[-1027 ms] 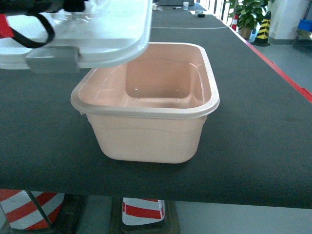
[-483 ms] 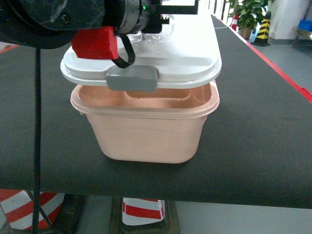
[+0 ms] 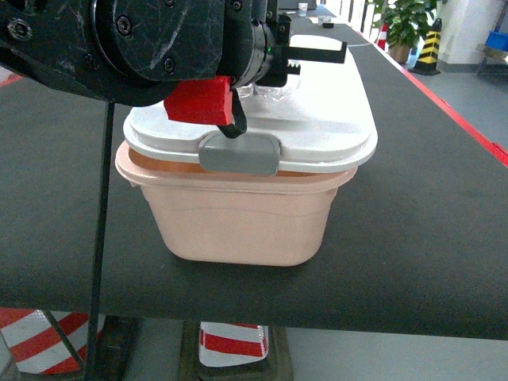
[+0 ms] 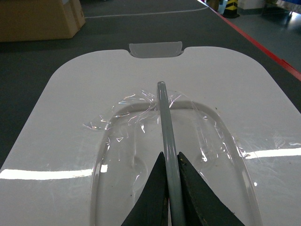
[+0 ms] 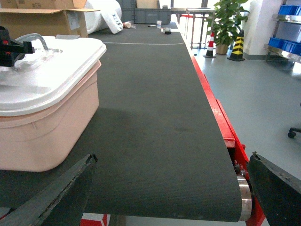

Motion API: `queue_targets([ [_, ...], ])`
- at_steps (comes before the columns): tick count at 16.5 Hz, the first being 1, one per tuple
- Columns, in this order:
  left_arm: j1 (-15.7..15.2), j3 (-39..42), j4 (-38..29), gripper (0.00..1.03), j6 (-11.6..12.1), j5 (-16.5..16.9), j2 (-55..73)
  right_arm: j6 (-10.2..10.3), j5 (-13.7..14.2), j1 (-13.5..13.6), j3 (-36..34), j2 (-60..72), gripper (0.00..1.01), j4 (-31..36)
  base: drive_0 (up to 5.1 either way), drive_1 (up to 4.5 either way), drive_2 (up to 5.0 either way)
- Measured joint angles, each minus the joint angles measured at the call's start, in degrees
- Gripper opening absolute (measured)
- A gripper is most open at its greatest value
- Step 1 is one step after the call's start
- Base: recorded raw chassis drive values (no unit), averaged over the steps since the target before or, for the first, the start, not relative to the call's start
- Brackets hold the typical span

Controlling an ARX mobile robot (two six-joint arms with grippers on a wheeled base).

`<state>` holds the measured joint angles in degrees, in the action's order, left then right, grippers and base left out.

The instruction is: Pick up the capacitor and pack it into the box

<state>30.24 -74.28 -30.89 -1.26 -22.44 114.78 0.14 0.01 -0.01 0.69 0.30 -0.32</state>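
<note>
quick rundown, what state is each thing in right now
pale peach-pink plastic box: upright on the black belt, covered
white lid with grey latch: lying on the box, shifted right, not seated
grey lid handle: raised, gripped
left end effector: shut on the handle
right end effector: open, empty

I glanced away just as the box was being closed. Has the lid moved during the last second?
Yes. The lid, gripped by the left gripper, has come rightward and down over the stationary box, now resting on its rim.
</note>
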Motion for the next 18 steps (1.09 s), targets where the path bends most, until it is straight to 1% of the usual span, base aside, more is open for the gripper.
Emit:
queue_targets([
  [6, -0.5, 1.4, 0.0, 0.02, 0.1, -0.4, 0.0, 0.0, 0.0, 0.0, 0.0, 0.0, 0.98, 0.0, 0.0, 0.0, 0.0],
  [7, -0.7, 1.8, 0.0, 0.02, 0.0, 0.3, 0.0, 0.0, 0.0, 0.0, 0.0, 0.0, 0.98, 0.0, 0.0, 0.0, 0.0],
  [8, -0.7, 2.1, -0.7, 0.1, -0.1, 0.7, 0.0, 0.0, 0.0, 0.0, 0.0, 0.0, 0.98, 0.0, 0.0, 0.0, 0.0],
  [10, -0.7, 2.5, -3.0, 0.32, -0.3, 1.0, 0.0, 0.0, 0.0, 0.0, 0.0, 0.0, 0.98, 0.0, 0.0, 0.0, 0.0],
  [11, -0.7, 2.8, -4.2, 0.44, -0.3, 1.0, -0.1, 0.0, 0.0, 0.0, 0.0, 0.0, 0.98, 0.0, 0.0, 0.0, 0.0],
  [12, -0.6, 4.7, -6.5, 0.61, -0.3, 2.0, -1.4, 0.0, 0.0, 0.0, 0.0, 0.0, 0.98, 0.0, 0.0, 0.0, 0.0],
  [13, -0.5, 7.3, -11.6, 0.75, -0.3, 3.8, -3.7, 0.0, 0.0, 0.0, 0.0, 0.0, 0.98, 0.0, 0.0, 0.0, 0.0],
  [14, -0.3, 11.1, -17.4, 0.91, 0.2, 5.7, -8.9, 0.0, 0.0, 0.0, 0.0, 0.0, 0.98, 0.0, 0.0, 0.0, 0.0],
  [15, -0.3, 14.1, -20.9, 1.0, 0.8, 5.7, -13.2, 0.0, 0.0, 0.0, 0.0, 0.0, 0.98, 0.0, 0.0, 0.0, 0.0],
  [16, -0.8, 20.3, -26.6, 0.97, 3.1, 5.9, -19.5, 0.0, 0.0, 0.0, 0.0, 0.0, 0.98, 0.0, 0.0, 0.0, 0.0],
  [18, -2.4, 29.0, -32.4, 0.98, 6.0, 6.0, -25.5, 0.0, 0.0, 0.0, 0.0, 0.0, 0.98, 0.0, 0.0, 0.0, 0.0],
])
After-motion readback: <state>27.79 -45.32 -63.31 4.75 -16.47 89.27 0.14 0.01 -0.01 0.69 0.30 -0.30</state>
